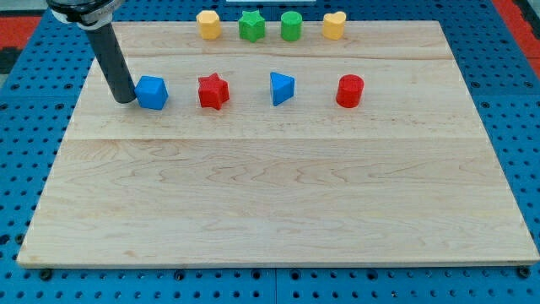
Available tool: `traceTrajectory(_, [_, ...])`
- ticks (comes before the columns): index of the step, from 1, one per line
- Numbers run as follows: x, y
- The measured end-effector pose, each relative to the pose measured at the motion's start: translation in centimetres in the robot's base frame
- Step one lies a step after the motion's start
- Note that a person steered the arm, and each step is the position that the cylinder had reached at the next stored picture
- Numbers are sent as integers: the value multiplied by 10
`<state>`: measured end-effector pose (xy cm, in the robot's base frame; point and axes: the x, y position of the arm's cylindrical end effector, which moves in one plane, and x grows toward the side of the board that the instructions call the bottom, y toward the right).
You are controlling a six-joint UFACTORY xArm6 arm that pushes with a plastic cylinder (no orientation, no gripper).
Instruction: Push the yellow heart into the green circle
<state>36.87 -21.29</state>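
yellow heart (334, 25) sits apart from the green circle (291, 26), nothing done yet; my tip (125, 99) rests by the blue block (152, 92), no jaws.

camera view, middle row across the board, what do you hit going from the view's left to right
my tip → blue cube → red star → blue triangle → red cylinder

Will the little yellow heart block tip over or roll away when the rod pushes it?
Probably neither. The yellow heart block looks squat and flat-bottomed, so it should slide, not roll. The smooth wooden board likely lets it glide easily. Its lobed shape might make it twist. My tip is far off, beside the blue block.
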Motion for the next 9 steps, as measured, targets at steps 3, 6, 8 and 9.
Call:
traceTrajectory(3, [20, 18])
traceTrajectory(6, [147, -16])
traceTrajectory(8, [116, 157])
traceTrajectory(9, [112, 246])
